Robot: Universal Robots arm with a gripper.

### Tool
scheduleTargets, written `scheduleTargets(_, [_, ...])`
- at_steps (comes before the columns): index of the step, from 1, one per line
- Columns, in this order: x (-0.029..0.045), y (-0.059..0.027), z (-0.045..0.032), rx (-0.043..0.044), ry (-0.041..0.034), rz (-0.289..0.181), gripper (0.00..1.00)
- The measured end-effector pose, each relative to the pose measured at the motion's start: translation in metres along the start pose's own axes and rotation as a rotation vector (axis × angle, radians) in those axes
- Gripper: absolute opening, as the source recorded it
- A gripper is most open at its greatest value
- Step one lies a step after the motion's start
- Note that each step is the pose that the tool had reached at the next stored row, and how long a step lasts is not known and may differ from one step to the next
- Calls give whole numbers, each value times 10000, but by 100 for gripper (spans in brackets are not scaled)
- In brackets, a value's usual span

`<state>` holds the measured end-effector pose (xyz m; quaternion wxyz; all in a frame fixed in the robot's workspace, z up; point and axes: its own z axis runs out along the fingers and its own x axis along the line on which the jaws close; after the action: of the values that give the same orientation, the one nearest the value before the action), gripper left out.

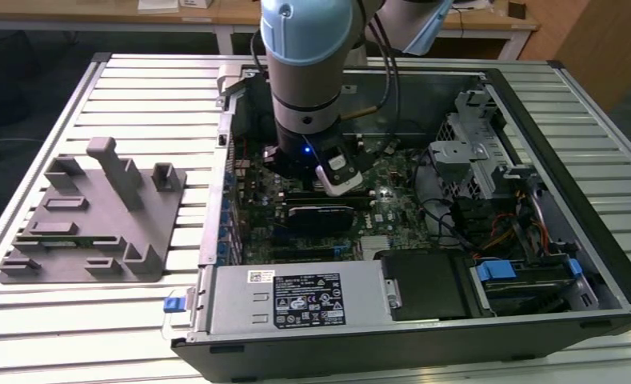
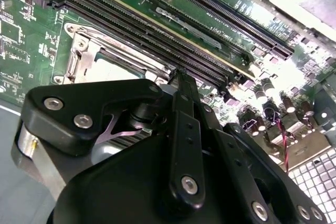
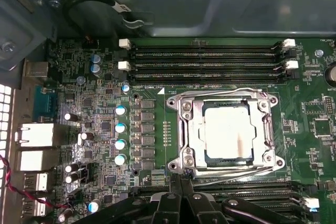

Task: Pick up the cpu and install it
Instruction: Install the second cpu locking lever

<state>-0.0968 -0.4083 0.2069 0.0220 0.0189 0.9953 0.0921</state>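
Slatted metal table (image 1: pixel 133 88) holds the open PC case (image 1: pixel 571 264), cpu (image 3: pixel 227 131) already sits in its socket (image 3: pixel 185 129), jaws closed and empty just beside it, so I'd check it's seated flat.

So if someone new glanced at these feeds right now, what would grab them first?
Probably the cpu, its pale metal top bright inside the silver socket frame on the green motherboard in the first wrist view. Next, the arm reaching down into the open computer case, with the gripper at the frame's edge.
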Motion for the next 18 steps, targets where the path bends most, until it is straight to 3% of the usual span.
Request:
scheduleTargets(5, [-2, -48, -2, -58, 2, 3, 11])
scheduleTargets(10, [-2, -60, 2, -169, 6, 9, 11])
scheduleTargets(18, [-13, -63, 19, -203, 14, 11, 11])
